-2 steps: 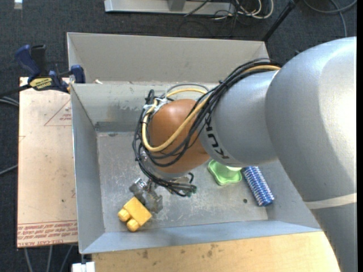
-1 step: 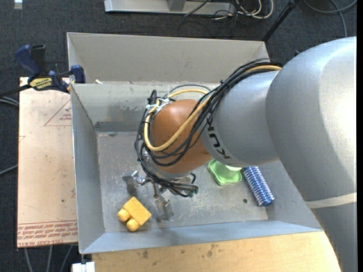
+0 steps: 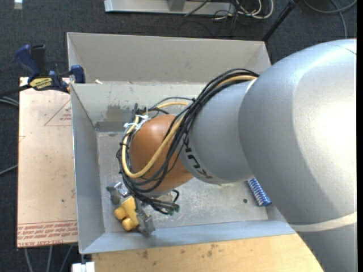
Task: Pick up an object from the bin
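Dark carpet floor [image 3: 39, 21] lies round the grey metal bin [image 3: 85, 152], mid frame. Arm [image 3: 295, 135] comes in from the right w/ an orange wrist cover [image 3: 156, 146] and black and yellow cables [image 3: 170, 118] looped over it. End effector [image 3: 136, 205] sits low in the bin's lower-left corner, right at a small yellow chunky thing [image 3: 125, 215]; can't tell if it's spread or pressed together. Blue ridged piece [image 3: 259, 192] lies well apart, lower right, beside the arm.

Grey arm [image 3: 272, 146] angled down-left — orange wrist cover [image 3: 156, 149], looped cables [image 3: 133, 169]
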Controlling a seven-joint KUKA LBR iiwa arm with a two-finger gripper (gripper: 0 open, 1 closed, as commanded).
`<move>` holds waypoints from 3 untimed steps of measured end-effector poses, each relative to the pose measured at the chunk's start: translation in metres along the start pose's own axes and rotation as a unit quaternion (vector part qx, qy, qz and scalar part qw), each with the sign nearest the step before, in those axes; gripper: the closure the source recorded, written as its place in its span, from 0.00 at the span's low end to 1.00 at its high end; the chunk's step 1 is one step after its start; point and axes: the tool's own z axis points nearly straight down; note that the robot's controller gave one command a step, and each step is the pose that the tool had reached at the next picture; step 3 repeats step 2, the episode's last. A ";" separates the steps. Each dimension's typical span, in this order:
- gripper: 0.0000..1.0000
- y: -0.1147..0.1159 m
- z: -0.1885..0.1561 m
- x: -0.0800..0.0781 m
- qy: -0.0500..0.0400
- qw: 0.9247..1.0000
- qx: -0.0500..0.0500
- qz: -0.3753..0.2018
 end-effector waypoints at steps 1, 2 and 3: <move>1.00 -0.003 -0.001 0.000 -0.001 1.000 0.001 0.003; 1.00 -0.007 -0.129 -0.012 0.005 1.000 -0.001 0.007; 1.00 -0.007 -0.129 -0.012 0.005 1.000 -0.001 0.007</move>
